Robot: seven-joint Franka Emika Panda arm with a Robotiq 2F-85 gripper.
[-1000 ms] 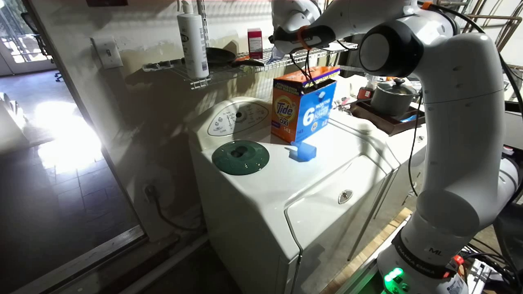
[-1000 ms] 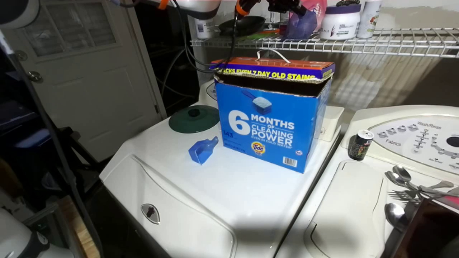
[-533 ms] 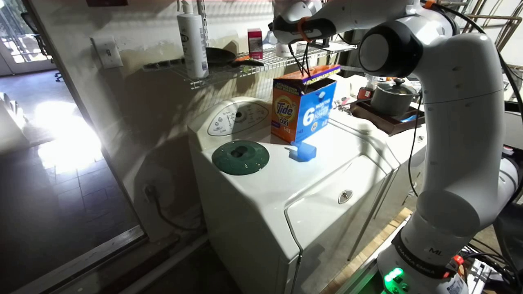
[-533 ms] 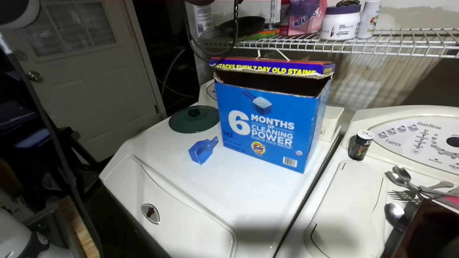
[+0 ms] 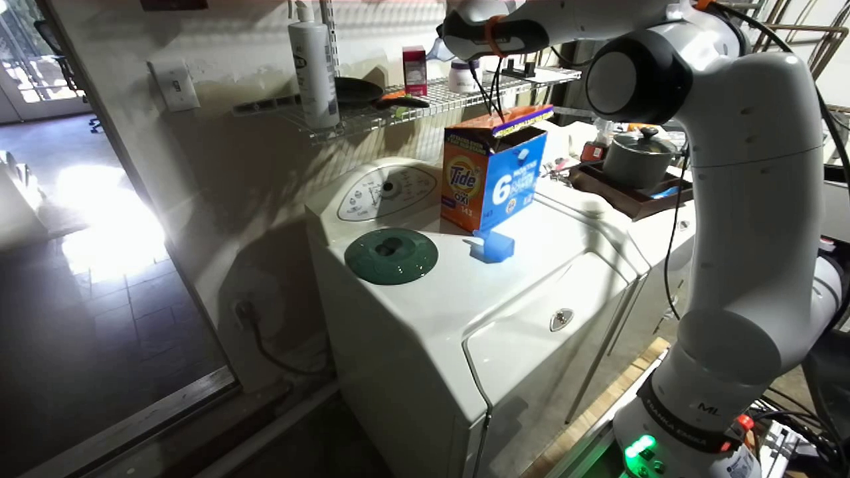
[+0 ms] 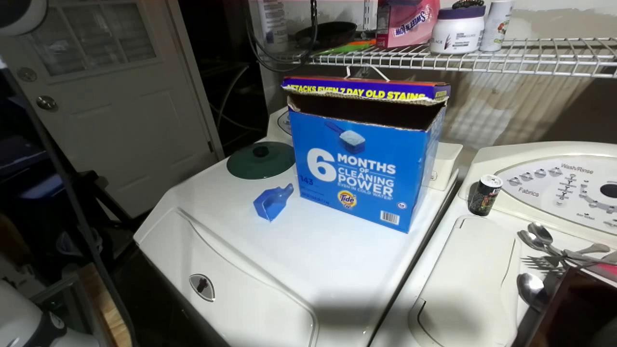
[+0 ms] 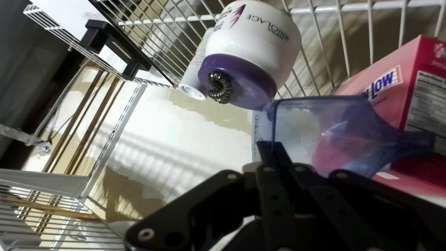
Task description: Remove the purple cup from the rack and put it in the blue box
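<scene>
The purple cup [image 7: 334, 132] is a translucent scoop with a handle. In the wrist view my gripper [image 7: 272, 148] is shut on its thin rim, with the handle pointing right. A bit of the cup [image 5: 438, 50] shows beside the arm in an exterior view, above the wire rack [image 5: 451, 96]; the fingers are hidden there. The rack also shows in an exterior view [image 6: 540, 60], where cup and gripper are out of view. The blue box [image 5: 508, 182], an orange and blue Tide carton, stands upright on the white machine below the rack. Its top is open in an exterior view [image 6: 356, 173].
On the rack stand a pink box [image 6: 409, 24], a white jar with purple lid [image 6: 458, 33], a pan [image 5: 358, 91] and a tall bottle [image 5: 313, 73]. A small blue scoop [image 6: 272, 202], green lid [image 5: 390, 255] and black can [image 6: 485, 195] sit on the machines.
The cup has risen from the rack with my gripper, leaving the top of an exterior view. The arm has moved up, uncovering the pink box and white jar.
</scene>
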